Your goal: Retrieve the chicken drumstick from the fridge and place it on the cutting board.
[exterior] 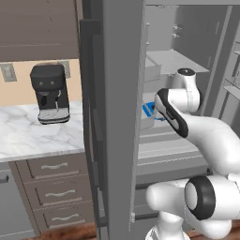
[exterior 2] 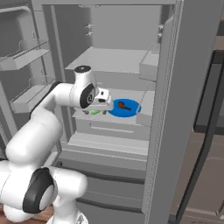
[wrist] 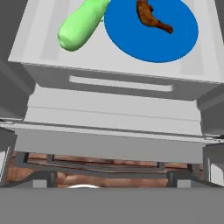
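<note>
Drumstick [wrist: 152,17] lies on a round blue plate [wrist: 131,39], toward that plate's far side as the hand camera sees it, its long axis running slantwise across the plate with the thicker end further in. The plate sits on a pale grey shelf [wrist: 52,61] inside the open fridge [exterior 2: 109,52], near the shelf's right edge in the right base view, where the drumstick [exterior 2: 124,105] shows as a small dark brown piece. Beside the plate, toward the shelf's left edge, lies a long pale green vegetable [wrist: 81,26], close to the plate's rim but clear of the meat.

From the hand [exterior 2: 105,99], the drumstick lies ahead and a little to one side, past the shelf's front edge; the hand hangs in front of the shelf, just beside the plate's near rim and apart from the meat. Its fingertips are not plainly seen, so I cannot tell whether they are spread or pressed together. My reading is that the reach has to go forward over the plate's rim, with the fingers turned across the drumstick's slant and kept clear of the green vegetable.
</note>
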Motion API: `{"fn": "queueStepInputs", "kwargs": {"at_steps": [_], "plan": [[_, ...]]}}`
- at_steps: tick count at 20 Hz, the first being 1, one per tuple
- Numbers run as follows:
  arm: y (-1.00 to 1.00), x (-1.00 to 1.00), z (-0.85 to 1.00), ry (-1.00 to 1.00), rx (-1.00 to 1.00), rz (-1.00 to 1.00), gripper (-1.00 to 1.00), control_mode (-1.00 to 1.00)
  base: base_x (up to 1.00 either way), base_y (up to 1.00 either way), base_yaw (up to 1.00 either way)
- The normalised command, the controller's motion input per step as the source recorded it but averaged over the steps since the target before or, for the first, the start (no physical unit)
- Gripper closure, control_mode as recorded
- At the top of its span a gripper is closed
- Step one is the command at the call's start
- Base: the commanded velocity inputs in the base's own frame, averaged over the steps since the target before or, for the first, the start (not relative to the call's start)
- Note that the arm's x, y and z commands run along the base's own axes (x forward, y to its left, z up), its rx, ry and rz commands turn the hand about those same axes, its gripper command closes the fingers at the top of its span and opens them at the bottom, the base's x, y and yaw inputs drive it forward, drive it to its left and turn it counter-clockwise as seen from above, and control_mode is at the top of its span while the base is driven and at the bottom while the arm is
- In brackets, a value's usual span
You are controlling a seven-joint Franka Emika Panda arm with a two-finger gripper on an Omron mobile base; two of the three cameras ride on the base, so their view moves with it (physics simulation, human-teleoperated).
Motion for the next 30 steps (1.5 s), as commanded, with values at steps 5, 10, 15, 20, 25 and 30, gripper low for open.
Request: {"fn": "queueStepInputs", "kwargs": {"at_steps": [5,10,15,20,25,30], "plan": [[-0.34,0.55,-0.09,-0.04,-0.01,0.03,-1.0,-1.0,0.0,0.0,0.0],[-0.27,0.4,-0.03,-0.09,0.0,0.04,-1.0,-1.0,0.0,0.0,0.0],[-0.22,0.29,-0.14,-0.07,0.0,0.0,-1.0,-1.0,0.0,0.0,0.0],[-0.11,0.39,-0.15,-0.15,0.0,0.0,-1.0,-1.0,0.0,0.0,0.0],[-0.04,0.35,-0.14,-0.05,0.0,0.03,-1.0,-1.0,0.0,0.0,0.0],[-0.09,0.28,-0.2,-0.01,0.0,0.02,-1.0,-1.0,0.0,0.0,0.0]]}}
